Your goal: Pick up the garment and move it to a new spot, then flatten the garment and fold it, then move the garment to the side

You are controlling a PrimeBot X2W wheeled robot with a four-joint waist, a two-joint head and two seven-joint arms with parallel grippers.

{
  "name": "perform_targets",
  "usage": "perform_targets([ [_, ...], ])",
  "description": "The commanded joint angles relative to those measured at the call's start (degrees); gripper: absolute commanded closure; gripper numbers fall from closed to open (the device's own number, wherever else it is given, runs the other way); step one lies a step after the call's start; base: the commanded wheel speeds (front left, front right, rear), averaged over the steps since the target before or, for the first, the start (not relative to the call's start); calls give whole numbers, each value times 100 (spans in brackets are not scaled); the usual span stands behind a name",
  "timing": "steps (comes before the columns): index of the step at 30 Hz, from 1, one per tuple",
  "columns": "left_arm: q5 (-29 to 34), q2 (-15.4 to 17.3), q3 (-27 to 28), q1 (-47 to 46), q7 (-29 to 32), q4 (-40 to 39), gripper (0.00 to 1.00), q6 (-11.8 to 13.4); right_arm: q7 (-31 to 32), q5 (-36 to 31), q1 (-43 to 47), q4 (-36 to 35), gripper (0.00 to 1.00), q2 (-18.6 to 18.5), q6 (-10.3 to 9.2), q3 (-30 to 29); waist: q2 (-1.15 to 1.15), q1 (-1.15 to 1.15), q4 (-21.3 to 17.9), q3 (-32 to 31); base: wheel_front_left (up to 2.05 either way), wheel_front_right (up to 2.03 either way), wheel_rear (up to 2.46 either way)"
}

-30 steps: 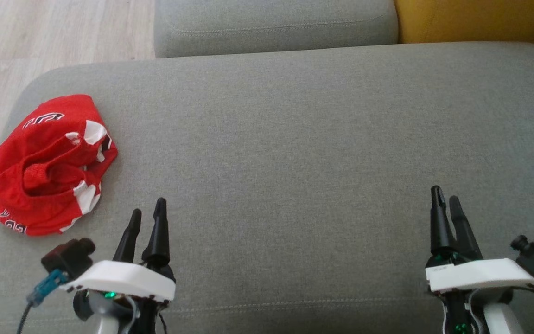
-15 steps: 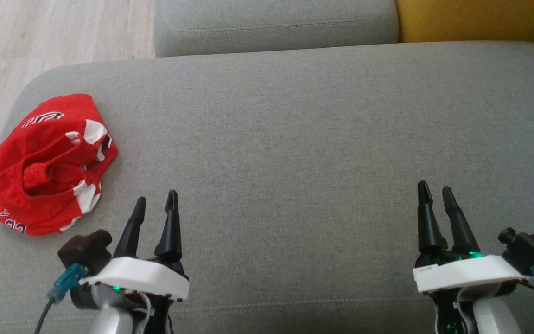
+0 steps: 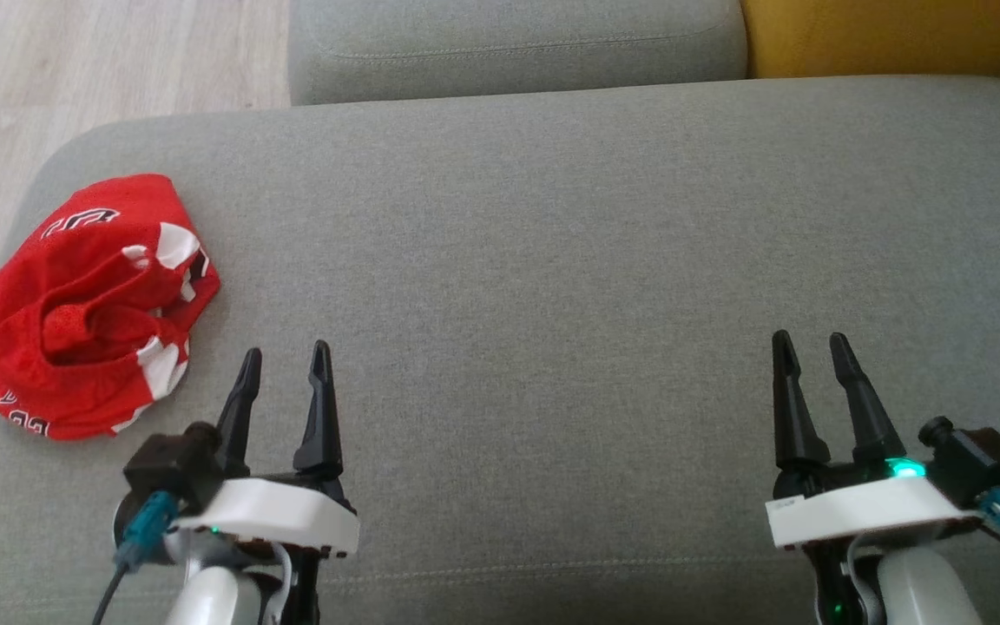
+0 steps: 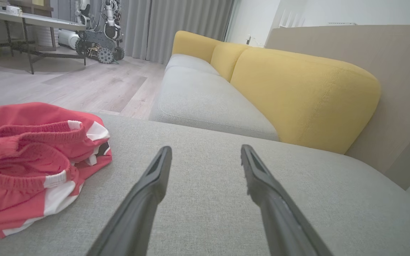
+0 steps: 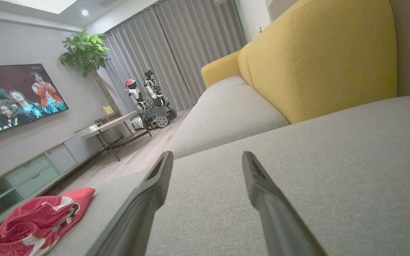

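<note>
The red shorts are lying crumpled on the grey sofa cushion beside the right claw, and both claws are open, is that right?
No. The red shorts lie crumpled on the grey sofa cushion beside the left claw, not the right claw, as the head view shows. Both claws are open.

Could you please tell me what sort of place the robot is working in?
Most likely a living room: a grey sofa with yellow back cushions, a wall television and a potted plant.
</note>
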Motion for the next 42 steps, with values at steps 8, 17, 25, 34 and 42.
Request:
perform_targets([
  [8, 641, 45, 167, -271, -214, -351, 0, 131, -212, -750, -257, -293, 0, -14, 39, 12, 0, 0, 10, 8, 0, 0, 0],
  [17, 1164, 40, 179, -263, -348, -455, 0, 165, -346, -1250, -246, -342, 0, -15, 41, -81, 0, 0, 15, 4, 0, 0, 0],
  [25, 1455, 39, 175, -259, -419, -497, 0, 171, -417, -1522, -250, -370, 0, -15, 43, -87, 0, 0, 15, 6, 0, 0, 0],
  [34, 1392, 38, 190, -251, -419, -489, 0, 159, -417, -1459, -239, -367, 0, -15, 43, -130, 0, 0, 20, 18, 0, 0, 0],
  [42, 1376, 37, 195, -240, -419, -437, 0, 123, -417, -1442, -209, -399, 0, -15, 43, -137, 0, 0, 67, 21, 0, 0, 0],
])
